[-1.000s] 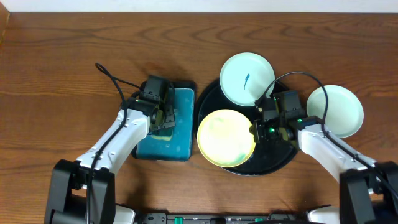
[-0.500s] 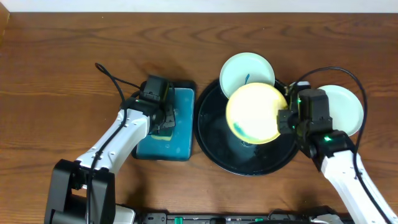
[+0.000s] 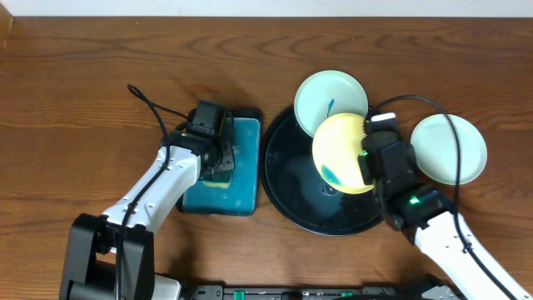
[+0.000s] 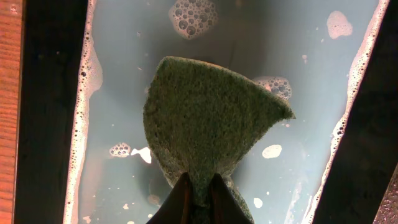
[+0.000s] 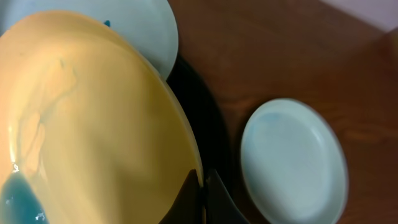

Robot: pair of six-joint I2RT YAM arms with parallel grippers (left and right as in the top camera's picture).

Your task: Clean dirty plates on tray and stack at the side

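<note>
Yellow plate (image 5: 93, 124) pinched at its rim by right end effector (image 5: 202, 182); left end effector (image 4: 199, 185) pinches green sponge (image 4: 211, 118).

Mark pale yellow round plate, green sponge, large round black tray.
Pale yellow round plate (image 3: 337, 146): overhead, plate centre.
Green sponge (image 4: 208, 124): left wrist, sponge middle.
Large round black tray (image 3: 291, 187): overhead, bare floor, left.

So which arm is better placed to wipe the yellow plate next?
Left, probably. The left gripper is shut on the sponge at the soapy tray. The right gripper is shut on the rim of the yellow plate, so it is busy holding it.
</note>
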